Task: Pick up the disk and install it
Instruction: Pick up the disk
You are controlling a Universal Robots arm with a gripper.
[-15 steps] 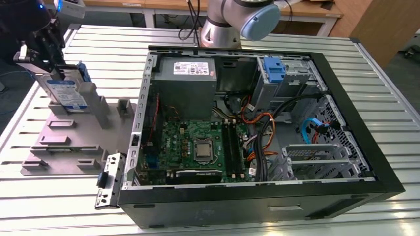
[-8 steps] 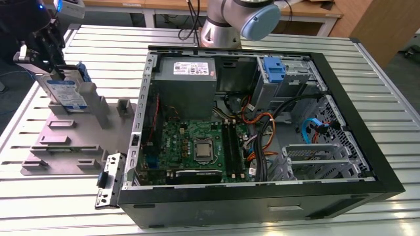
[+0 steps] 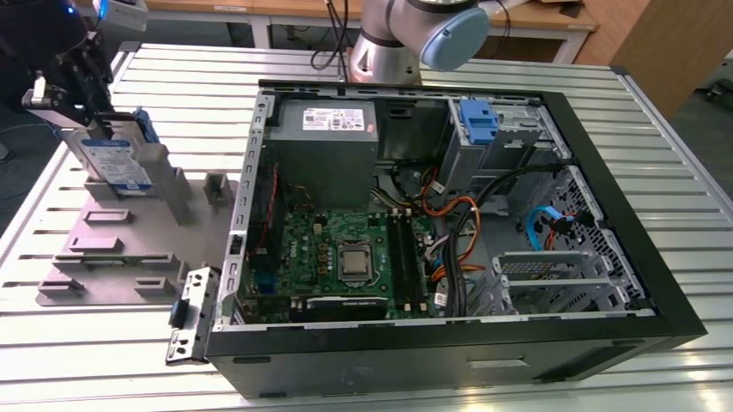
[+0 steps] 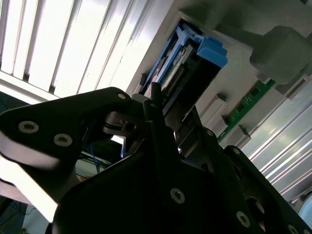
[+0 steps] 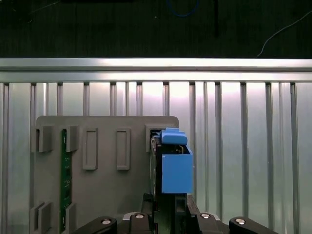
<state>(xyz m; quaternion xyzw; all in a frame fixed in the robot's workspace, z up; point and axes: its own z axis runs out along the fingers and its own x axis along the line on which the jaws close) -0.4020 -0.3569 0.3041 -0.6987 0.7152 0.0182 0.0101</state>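
Exterior view: upright silver disk (image 3: 115,163), white-and-blue label, blue carrier frame.

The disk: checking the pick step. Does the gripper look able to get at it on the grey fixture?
Probably yes: the gripper sits right at the upper end of the upright disk, and the grey fixture leaves that end free.

An open computer case (image 3: 627,215) is set on the slatted table (image 3: 137,352), toward the exterior view's right. A fixture plate (image 3: 115,249) is laid just beside it, to the left. The disk (image 3: 115,163) is stood upright at the plate's far end (the gripper (image 3: 89,120) directly above). Inside the case, the power supply (image 3: 326,129) is seated behind the motherboard (image 3: 343,257).
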